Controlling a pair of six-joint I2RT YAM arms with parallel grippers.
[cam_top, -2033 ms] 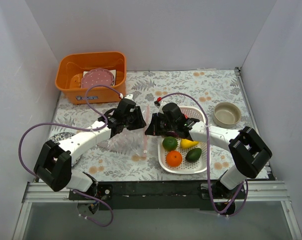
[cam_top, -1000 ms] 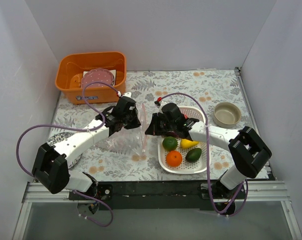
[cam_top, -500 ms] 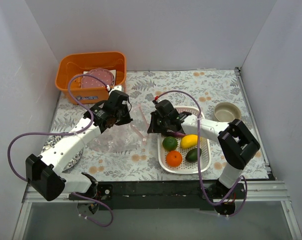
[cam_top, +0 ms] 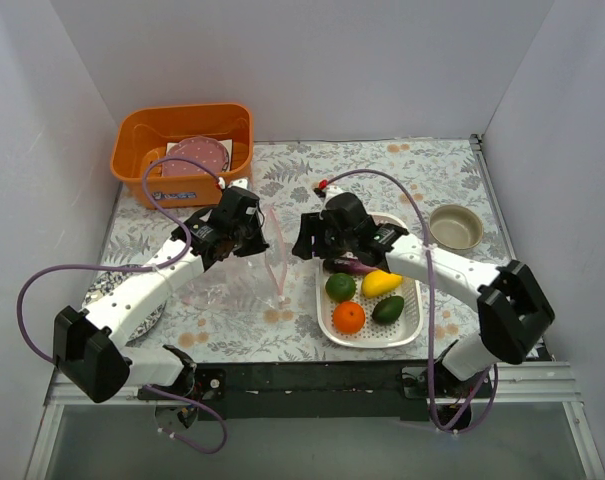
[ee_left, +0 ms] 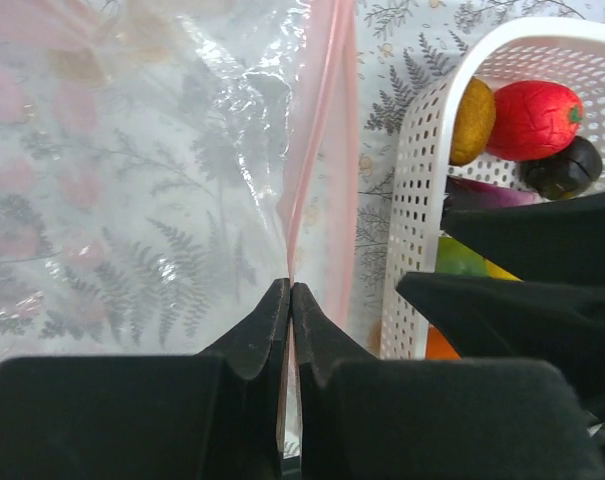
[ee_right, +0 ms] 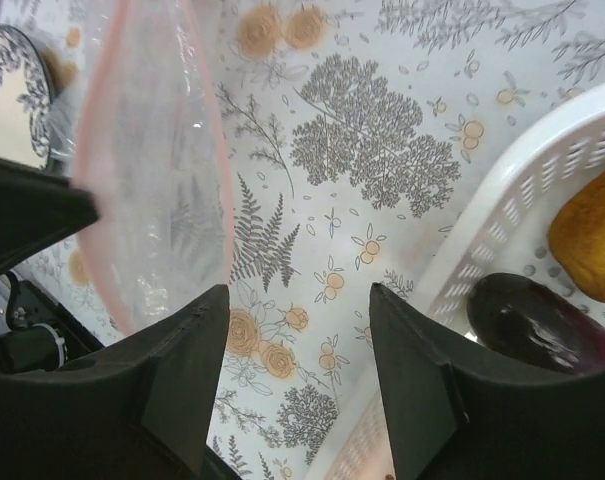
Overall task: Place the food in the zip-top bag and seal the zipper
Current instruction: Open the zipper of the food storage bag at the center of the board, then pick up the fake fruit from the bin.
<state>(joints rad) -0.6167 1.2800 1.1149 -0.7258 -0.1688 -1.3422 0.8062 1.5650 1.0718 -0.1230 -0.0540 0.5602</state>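
The clear zip-top bag (cam_top: 244, 287) lies left of the white basket (cam_top: 416, 322). My left gripper (ee_left: 290, 290) is shut on the bag's pink zipper (ee_left: 327, 150) and holds that edge up; from above this gripper (cam_top: 250, 236) hangs over the bag's far end. My right gripper (ee_right: 297, 292) stands open over the patterned cloth between bag and basket, with nothing in it; in the top view it (cam_top: 312, 246) is beside the zipper (cam_top: 279, 266). The food sits in the basket: orange (cam_top: 349, 317), lime (cam_top: 340, 287), mango (cam_top: 380, 284), avocado (cam_top: 388, 309), eggplant (cam_top: 352, 267), apple (ee_left: 537, 118).
An orange bin (cam_top: 132, 165) with a pink speckled plate (cam_top: 194, 157) stands at the back left. A tan bowl (cam_top: 454, 227) sits at the right. A dark patterned plate (cam_top: 110, 285) lies partly under the left arm. White walls close in three sides.
My right gripper has opened and let go of the bag's mouth. My left gripper has closed on the zipper and has shifted the bag's edge a little.
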